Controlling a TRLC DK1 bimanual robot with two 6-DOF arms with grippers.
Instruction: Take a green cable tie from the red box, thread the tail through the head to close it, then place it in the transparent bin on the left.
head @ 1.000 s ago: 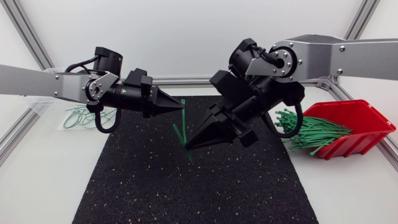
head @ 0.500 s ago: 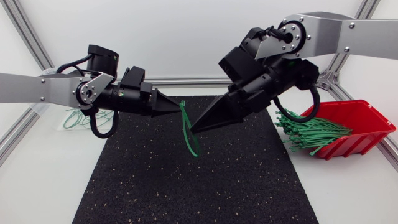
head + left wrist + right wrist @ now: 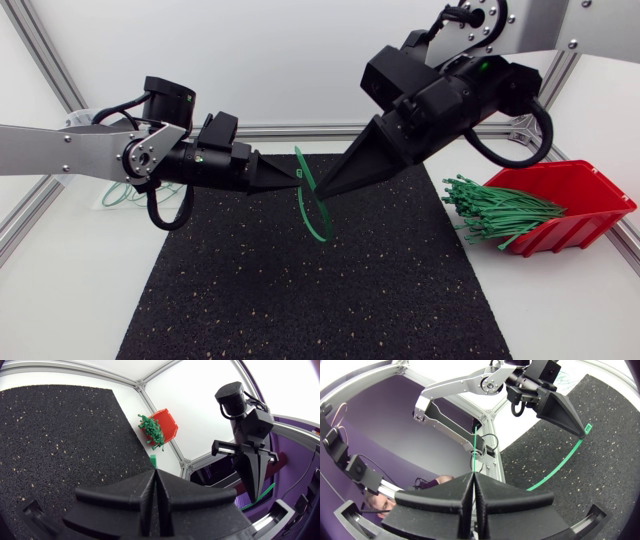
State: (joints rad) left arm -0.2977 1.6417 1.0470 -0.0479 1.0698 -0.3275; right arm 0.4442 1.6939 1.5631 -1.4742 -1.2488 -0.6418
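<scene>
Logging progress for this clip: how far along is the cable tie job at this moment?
Done: one green cable tie is out of the red box. In hand: the left gripper pinches its head end, the right gripper its strap, bending it into an arc. Left: the tail does not look threaded yet, and this tie is not yet in the transparent bin.

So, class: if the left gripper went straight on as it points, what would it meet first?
Likely the ties at the red box; the wrist view puts the right gripper off to one side of the left gripper. Depth is unclear.
</scene>
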